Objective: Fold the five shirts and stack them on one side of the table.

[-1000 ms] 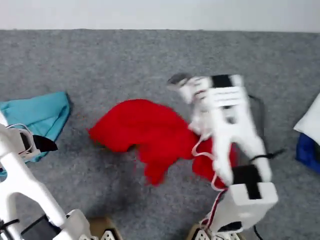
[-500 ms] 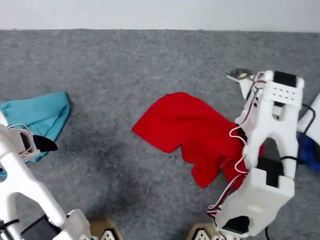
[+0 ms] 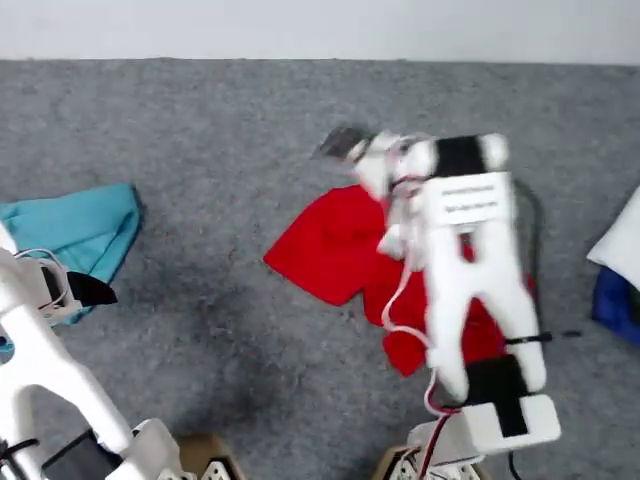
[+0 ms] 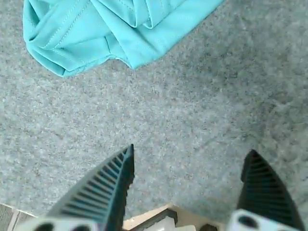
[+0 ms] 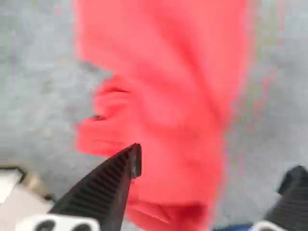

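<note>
Left wrist view finds the left gripper [image 4: 191, 150], jaws spread and empty, above the grey table [image 4: 202, 82] with the crumpled teal shirt [image 4: 106, 29] just beyond, while farther out at mid-table the right gripper [image 5: 216, 159], likewise released, hovers over the rumpled red shirt [image 3: 320, 245].

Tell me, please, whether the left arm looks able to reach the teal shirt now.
Probably yes: the left gripper is open over the grey table, the teal shirt lies just ahead of it, and nothing sits between them.
</note>
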### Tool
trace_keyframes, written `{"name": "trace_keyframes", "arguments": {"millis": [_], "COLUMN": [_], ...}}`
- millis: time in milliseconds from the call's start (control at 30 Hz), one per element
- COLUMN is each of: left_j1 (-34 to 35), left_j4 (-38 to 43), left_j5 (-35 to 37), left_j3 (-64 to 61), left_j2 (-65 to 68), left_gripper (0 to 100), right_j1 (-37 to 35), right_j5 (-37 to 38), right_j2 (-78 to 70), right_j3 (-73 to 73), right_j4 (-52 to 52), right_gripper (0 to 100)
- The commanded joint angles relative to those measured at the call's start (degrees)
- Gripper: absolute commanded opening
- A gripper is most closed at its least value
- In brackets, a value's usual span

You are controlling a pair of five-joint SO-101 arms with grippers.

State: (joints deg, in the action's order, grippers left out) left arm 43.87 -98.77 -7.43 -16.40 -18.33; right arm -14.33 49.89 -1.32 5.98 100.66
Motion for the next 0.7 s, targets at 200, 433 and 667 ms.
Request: {"name": "trace_keyframes", "arguments": {"millis": [200,433,667], "left_j1": [0.0,0.3,0.0], "left_j4": [-1.6,-1.8,-1.8], "left_j5": [-0.7,-0.7,-0.7], "left_j3": [0.2,0.2,0.2], "left_j2": [-1.7,-1.7,-1.7], "left_gripper": [34,34,34], "right_j1": [-4.7,2.7,3.4], "right_j5": [2.0,2.1,2.1], "right_j2": [-9.1,-22.2,-30.0], "right_j3": [-10.7,0.8,10.5], "right_j4": [-3.5,-4.0,-4.3], "right_gripper": [29.6,29.2,18.5]}}
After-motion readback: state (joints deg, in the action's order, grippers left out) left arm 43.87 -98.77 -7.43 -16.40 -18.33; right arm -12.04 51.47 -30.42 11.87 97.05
